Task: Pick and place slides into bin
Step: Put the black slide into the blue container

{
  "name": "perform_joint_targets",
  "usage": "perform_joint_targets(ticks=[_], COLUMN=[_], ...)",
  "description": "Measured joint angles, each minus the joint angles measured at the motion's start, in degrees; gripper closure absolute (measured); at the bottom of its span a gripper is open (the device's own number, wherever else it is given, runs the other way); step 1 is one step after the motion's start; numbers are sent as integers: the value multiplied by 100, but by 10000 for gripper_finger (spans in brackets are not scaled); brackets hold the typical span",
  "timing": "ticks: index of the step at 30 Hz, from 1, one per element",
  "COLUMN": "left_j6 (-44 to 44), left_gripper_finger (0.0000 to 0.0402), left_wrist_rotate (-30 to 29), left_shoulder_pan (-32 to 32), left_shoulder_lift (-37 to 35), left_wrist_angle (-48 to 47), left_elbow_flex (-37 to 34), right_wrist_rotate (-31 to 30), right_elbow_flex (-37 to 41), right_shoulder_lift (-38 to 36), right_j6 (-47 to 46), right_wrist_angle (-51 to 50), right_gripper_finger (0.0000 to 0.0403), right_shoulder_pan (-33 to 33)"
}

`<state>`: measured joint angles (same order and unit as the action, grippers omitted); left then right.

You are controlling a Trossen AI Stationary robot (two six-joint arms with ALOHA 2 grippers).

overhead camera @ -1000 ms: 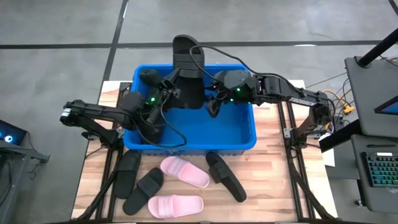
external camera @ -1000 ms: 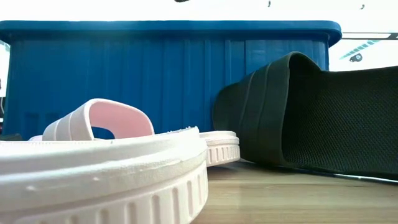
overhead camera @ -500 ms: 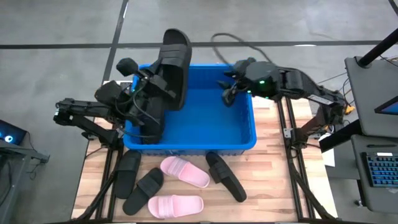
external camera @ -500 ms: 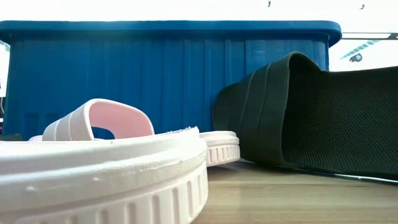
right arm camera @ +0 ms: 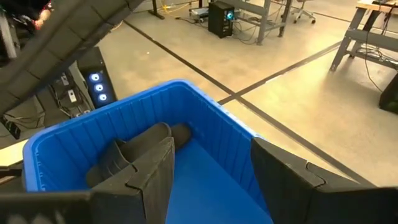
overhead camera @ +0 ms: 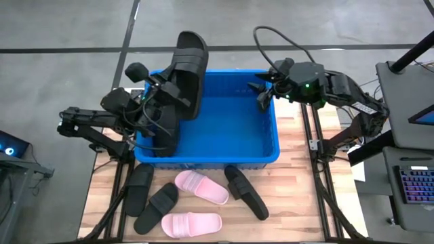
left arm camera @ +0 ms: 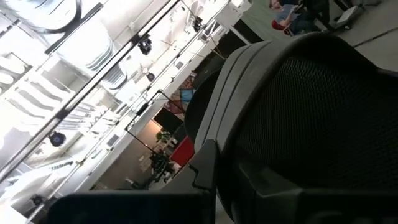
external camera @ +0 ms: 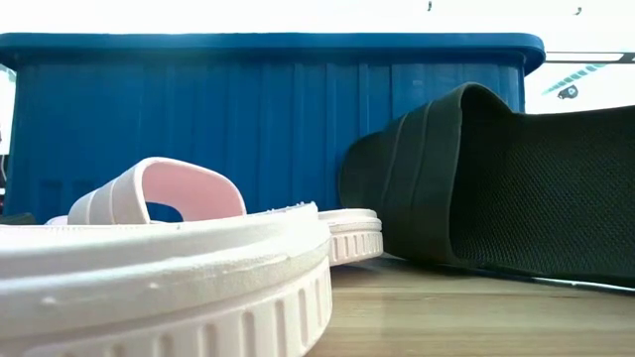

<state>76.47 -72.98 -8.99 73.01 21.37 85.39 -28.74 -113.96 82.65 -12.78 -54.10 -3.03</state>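
Black slide (overhead camera: 188, 71) is clenched by the left gripper (overhead camera: 165, 87) above the bin (overhead camera: 274, 129) for dropping, while the right gripper (overhead camera: 261, 91) is released at its rim.

We cannot see all of the left claw (overhead camera: 171, 87) from above: the raised black slide (overhead camera: 188, 71) covers its fingertips. In the left wrist view that slide (left arm camera: 298, 112) fills the right part of the picture and runs off its edges. In the low view, the nearest pink slide (external camera: 159, 288) is cut off by the picture's bottom and left edges, the bin (external camera: 268, 109) hides both arms and its own inside, and the black slide beside it (external camera: 496, 188) runs off at the right.
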Motion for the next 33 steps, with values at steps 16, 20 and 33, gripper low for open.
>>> perform_joint_targets(ticks=[16,20,33], left_j6=[-3186,-4392,-5067], left_gripper_finger=[401,401,401], left_wrist_rotate=[1636,2364,1976], left_shoulder_pan=[72,301,884], left_shoulder_lift=[2,58,613], left_wrist_angle=[-1342,-2980,-5489], left_elbow_flex=[294,877,1751], right_wrist_rotate=[14,15,-16], right_elbow_flex=[575,677,751], right_shoulder_lift=[-7,-7,-58], right_j6=[-72,-135,-773], right_wrist_angle=[17,47,32], right_gripper_finger=[202,202,202], right_shoulder_pan=[0,0,0])
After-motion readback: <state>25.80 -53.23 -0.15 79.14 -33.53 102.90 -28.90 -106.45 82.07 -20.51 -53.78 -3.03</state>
